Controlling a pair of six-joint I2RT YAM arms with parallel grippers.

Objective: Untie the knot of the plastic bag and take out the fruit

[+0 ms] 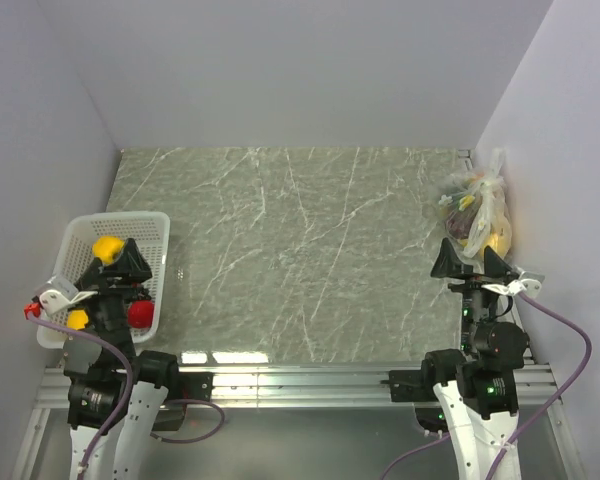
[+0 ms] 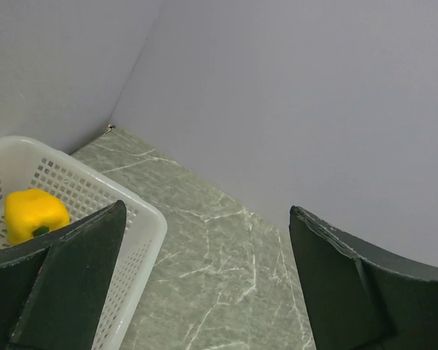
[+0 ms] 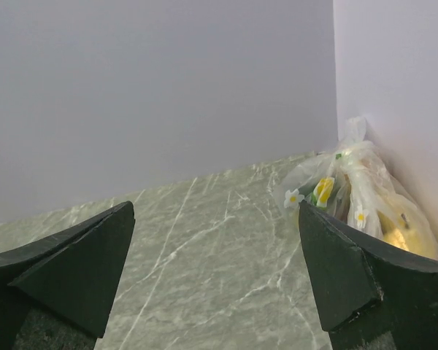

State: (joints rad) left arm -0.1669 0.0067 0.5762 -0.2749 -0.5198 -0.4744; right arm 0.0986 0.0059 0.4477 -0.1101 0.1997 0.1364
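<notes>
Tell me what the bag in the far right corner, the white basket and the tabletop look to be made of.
Plastic bag: thin clear plastic film, glossy; it crinkles and the fruit shows through.
Basket: white moulded plastic, likely rigid; its walls are a lattice of small holes.
Tabletop: looks like grey-green marble or a printed imitation; white veins, slight sheen.

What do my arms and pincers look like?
The left arm and right arm are black with white lower links, each trailing a lilac cable. The left pincer and right pincer have dark, wedge-shaped fingers. Green lights dot the right arm.
</notes>
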